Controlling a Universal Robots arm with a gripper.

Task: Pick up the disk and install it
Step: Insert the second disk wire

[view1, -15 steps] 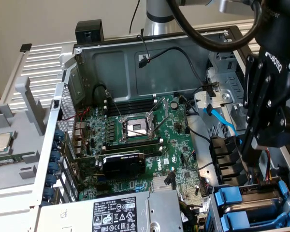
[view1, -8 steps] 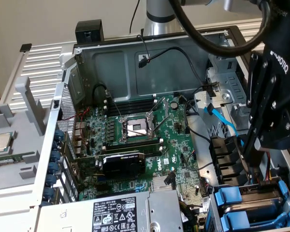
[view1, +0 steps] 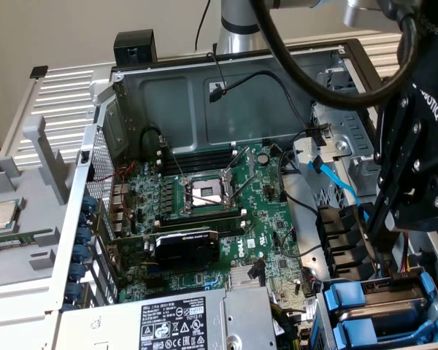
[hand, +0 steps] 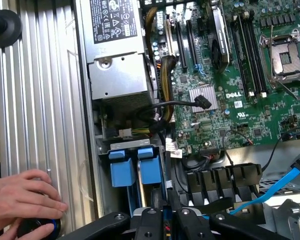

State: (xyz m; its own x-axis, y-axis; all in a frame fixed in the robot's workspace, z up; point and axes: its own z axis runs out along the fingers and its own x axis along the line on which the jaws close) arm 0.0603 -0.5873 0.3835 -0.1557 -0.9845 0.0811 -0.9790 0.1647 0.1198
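The gripper [view1: 394, 219] hangs over the drive bay, fingers nearly clenched; whether they grasp anything, I cannot tell. Blue-framed disk [hand: 131, 167] sits slotted below.

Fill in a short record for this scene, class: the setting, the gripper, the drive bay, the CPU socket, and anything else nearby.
setting: open computer case with green motherboard
gripper: shut, above the drive bay, nothing visibly held
drive bay: blue carrier tabs seated in slots
CPU socket: empty, lever raised
nearby: power supply; a person's hand on a round knob outside the case
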